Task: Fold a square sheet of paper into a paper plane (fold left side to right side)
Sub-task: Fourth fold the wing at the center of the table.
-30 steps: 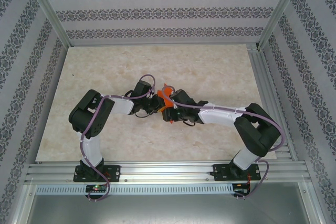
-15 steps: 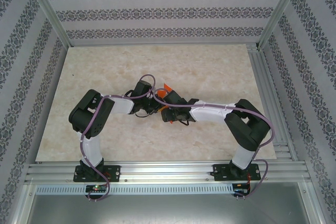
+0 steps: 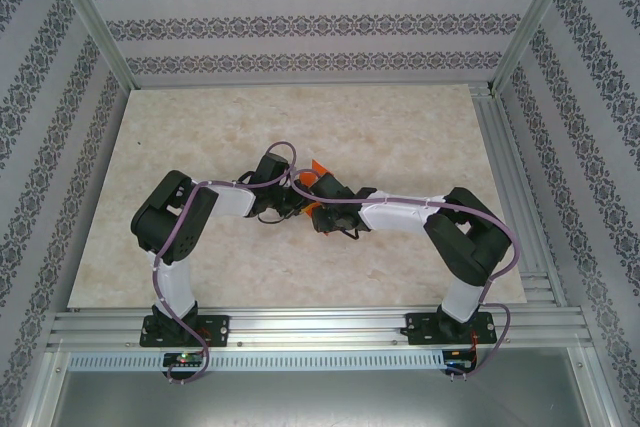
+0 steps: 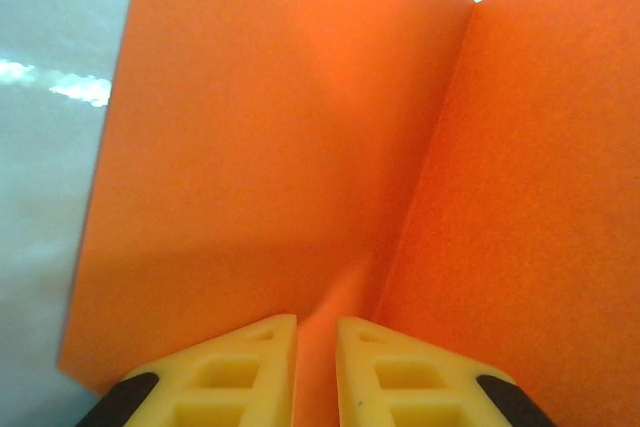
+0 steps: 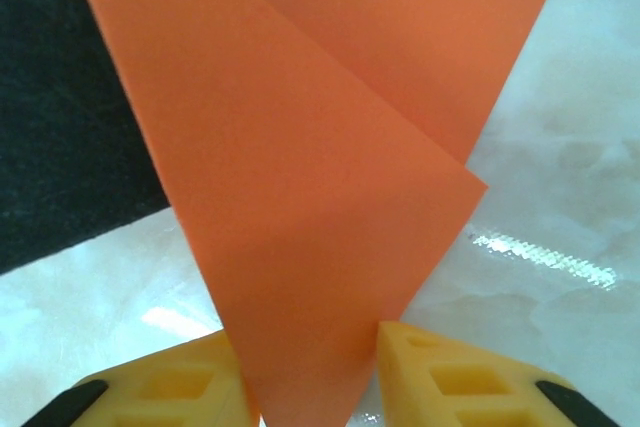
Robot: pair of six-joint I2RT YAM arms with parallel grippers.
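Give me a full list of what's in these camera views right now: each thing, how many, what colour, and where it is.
folded paper: one, bright orange, mid-table between the two grippers, creased into angled panels
table: one, beige marble pattern, under the arms
walls: three, white with grey patterned bands, left, back and right of the table
frame rails: silver aluminium, along the near edge and up the corners
cables: two, purple, one along each arm
left arm: one, black and white, reaching in towards the table's centre
right arm: one, black and white, reaching left to the centre
left gripper: yellow fingers, slightly apart at a paper crease
right gripper: yellow fingers, apart, with the paper's tip between them
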